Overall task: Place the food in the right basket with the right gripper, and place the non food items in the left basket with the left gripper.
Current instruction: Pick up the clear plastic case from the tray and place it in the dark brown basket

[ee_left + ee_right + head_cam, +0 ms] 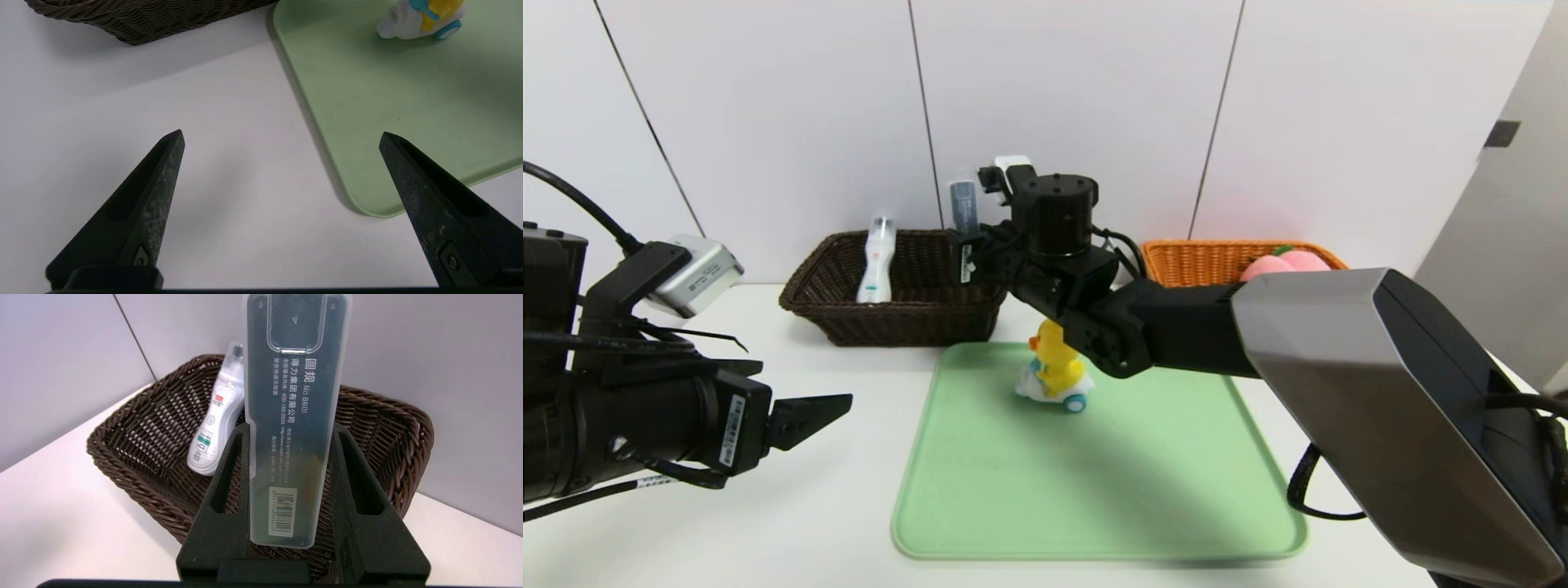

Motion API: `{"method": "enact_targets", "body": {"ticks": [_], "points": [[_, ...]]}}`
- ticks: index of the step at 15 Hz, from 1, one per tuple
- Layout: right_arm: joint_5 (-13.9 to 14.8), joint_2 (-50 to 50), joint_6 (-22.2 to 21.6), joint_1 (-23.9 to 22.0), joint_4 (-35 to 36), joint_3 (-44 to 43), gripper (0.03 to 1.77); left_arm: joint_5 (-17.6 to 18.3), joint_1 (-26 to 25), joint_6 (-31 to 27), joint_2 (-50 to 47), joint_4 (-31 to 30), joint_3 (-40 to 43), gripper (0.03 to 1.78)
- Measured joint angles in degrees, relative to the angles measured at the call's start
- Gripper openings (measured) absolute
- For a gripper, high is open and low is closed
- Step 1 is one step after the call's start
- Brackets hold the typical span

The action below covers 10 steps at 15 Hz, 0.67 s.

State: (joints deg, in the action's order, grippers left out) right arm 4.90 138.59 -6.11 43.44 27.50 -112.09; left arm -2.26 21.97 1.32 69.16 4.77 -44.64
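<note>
While the right arm works, the scene runs so:
Left gripper (pixel 282 136): fingers wide, empty, parked beside the green tray (pixel 1094 523).
Left basket (pixel 833 318): already holds the white bottle (pixel 876 261).
Right gripper (pixel 290 428): clamped on the grey case (pixel 292 416), upright over that basket, probably to drop it.
Duck toy (pixel 1054 371): waits on the tray.
Right basket (pixel 1201 260): holds the plush peach (pixel 1286 263).
</note>
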Motion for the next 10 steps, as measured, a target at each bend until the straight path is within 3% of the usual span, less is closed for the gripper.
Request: {"method": "enact_targets", "body": {"ticks": [3,6,10], "points": [[-0.41,0.57,0.27,-0.06,-0.05,-0.01,0.58,0.0,0.0,-0.13,0.0,-0.04,-0.01,1.69],[-0.5,1.1,0.46,-0.22,0.02,-0.06,0.95,0.09,0.0,-0.09,0.02,-0.04,-0.09,1.69],[-0.63,1.12,0.44,-0.41,-0.02,-0.06,1.25,0.2,0.0,0.35,0.07,-0.33,-0.26,1.69]]}}
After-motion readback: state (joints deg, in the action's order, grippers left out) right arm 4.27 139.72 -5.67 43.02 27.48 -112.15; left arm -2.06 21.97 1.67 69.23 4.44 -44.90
